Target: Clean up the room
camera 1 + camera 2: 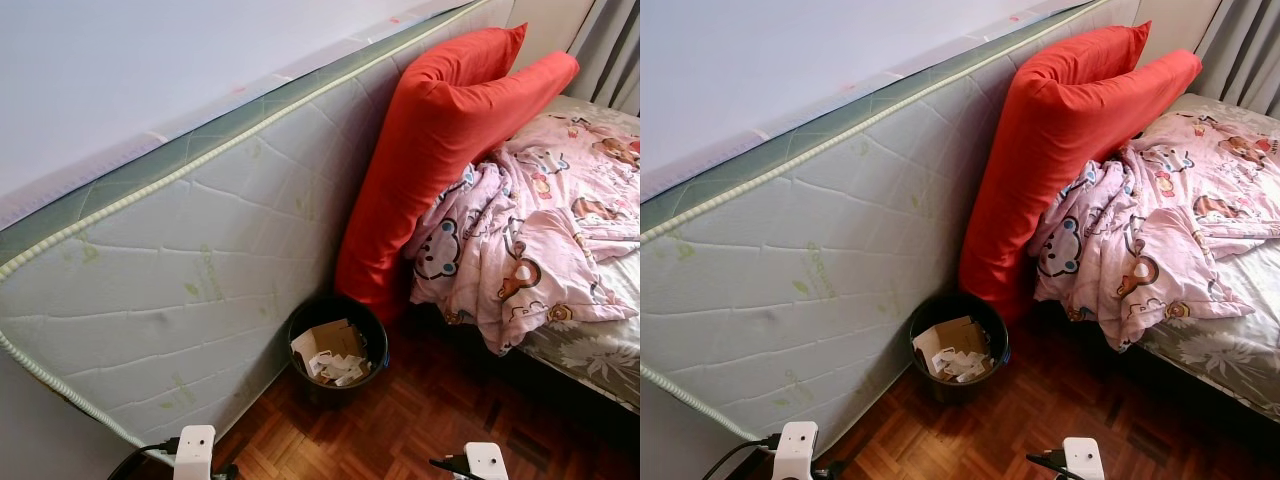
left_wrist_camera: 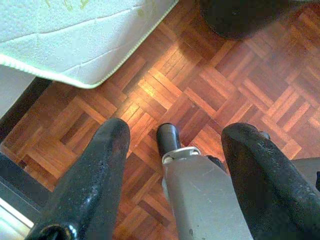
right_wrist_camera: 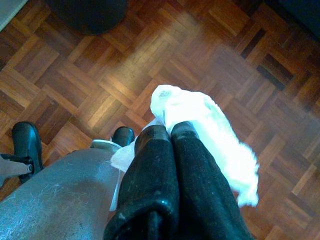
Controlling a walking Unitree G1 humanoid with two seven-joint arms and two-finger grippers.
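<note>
A black waste bin [image 1: 335, 392] stands on the parquet floor against the leaning mattress [image 1: 200, 260], with cardboard and crumpled paper [image 1: 330, 355] inside. In the right wrist view my right gripper [image 3: 171, 131] is shut on a crumpled white tissue [image 3: 210, 125], held low over the floor, with the bin [image 3: 87, 15] a short way ahead. My left gripper [image 2: 177, 129] hangs open above the parquet with nothing between its fingers, near the mattress corner [image 2: 85, 75].
A bed [image 1: 590, 350] at the right carries a rumpled pink cartoon blanket [image 1: 530, 240]. A folded red cushion leans between the mattress and the bed. Open parquet floor [image 1: 430, 420] lies between me, the bin and the bed. Grey curtains [image 1: 615, 50] hang at the far right.
</note>
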